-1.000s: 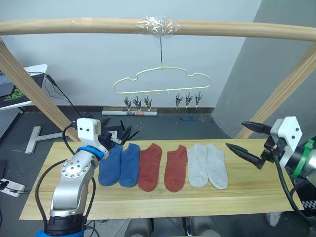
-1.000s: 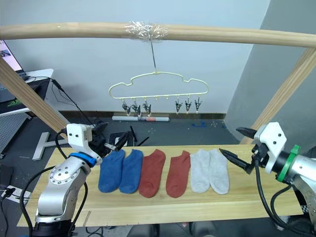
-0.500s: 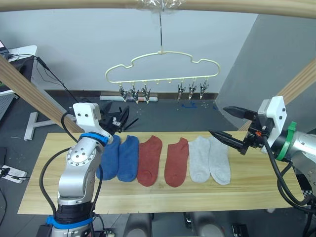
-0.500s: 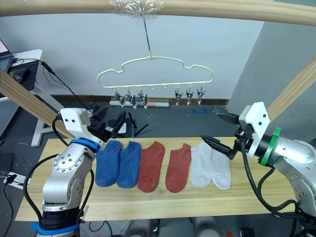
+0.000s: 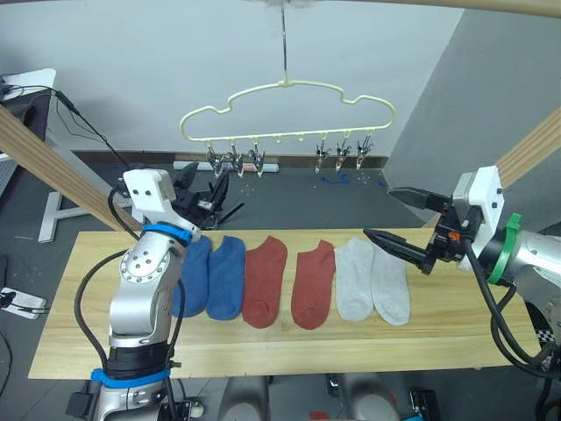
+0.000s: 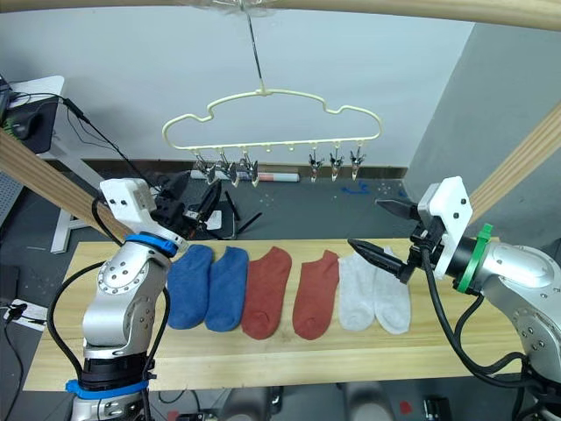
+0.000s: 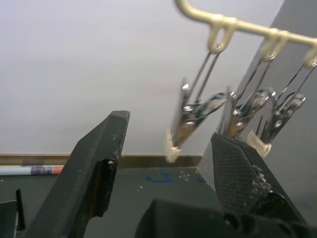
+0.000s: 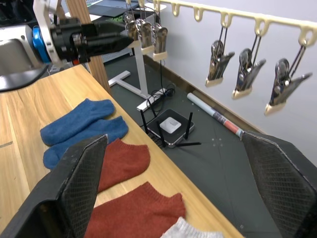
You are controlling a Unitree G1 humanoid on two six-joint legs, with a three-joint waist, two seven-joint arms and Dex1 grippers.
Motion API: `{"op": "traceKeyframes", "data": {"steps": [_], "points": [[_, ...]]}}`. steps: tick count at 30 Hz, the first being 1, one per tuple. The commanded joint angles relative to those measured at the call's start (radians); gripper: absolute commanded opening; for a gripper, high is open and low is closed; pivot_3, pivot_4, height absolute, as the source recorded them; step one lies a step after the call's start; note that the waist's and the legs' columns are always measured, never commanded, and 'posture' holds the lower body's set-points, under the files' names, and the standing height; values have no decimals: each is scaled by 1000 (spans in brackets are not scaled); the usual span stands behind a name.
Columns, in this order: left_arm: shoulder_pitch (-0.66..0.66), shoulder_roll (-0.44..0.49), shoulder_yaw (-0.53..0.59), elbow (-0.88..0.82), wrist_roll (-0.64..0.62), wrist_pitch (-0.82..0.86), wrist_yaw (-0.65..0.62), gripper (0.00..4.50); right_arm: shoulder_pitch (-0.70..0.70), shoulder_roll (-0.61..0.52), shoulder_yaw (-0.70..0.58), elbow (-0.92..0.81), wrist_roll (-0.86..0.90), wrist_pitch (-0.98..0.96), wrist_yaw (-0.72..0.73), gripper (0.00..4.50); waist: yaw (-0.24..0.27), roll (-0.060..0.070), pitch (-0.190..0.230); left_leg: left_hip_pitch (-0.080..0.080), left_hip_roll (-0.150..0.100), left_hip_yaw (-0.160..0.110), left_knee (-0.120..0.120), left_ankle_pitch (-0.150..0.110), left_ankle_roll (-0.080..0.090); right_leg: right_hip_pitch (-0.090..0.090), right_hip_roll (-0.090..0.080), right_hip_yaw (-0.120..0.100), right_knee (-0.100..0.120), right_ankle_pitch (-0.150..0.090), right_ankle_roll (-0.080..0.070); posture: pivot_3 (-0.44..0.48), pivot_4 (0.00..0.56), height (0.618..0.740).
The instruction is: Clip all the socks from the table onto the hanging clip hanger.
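Both jaws are open and empty: left gripper (image 5: 206, 189) has moved toward the clip hanger (image 5: 287, 112) at upper centre, right gripper (image 5: 399, 217) crept inward. Socks (image 5: 289, 281) lie mid-frame across the table (image 5: 79, 329), toes pointing down-frame.

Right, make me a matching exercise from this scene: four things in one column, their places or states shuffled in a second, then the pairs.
1. blue socks
2. light grey socks
3. clip hanger
4. right gripper

A. open, above the table's right part
B. hangs above, clips empty
C. lie by the left arm
D. lie at the row's right end

Pairs: 1-C, 2-D, 3-B, 4-A
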Motion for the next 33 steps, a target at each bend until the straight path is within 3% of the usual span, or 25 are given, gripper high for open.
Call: {"op": "traceKeyframes", "data": {"steps": [1,8,33], "points": [[-31,-13,-8,12,9,-85,-11,3025,-22,-14,-1,-13,25,-6,7,4500,1,0,0,0,0,0,0,0,0,0,0,0,0,0,0,-43,371,720],[-77,-32,-5,78,9,-149,-9,3025,-44,-23,7,-3,29,0,13,4500,1,0,0,-13,0,-1,1,3,-6,-12,0,-3,1,0,0,-42,372,720],[-141,-44,-15,41,-12,-107,2,3025,-44,-47,3,22,15,-17,42,4500,1,-1,1,-14,0,-2,1,4,-6,-13,-1,-4,0,0,0,-44,352,720]]}}
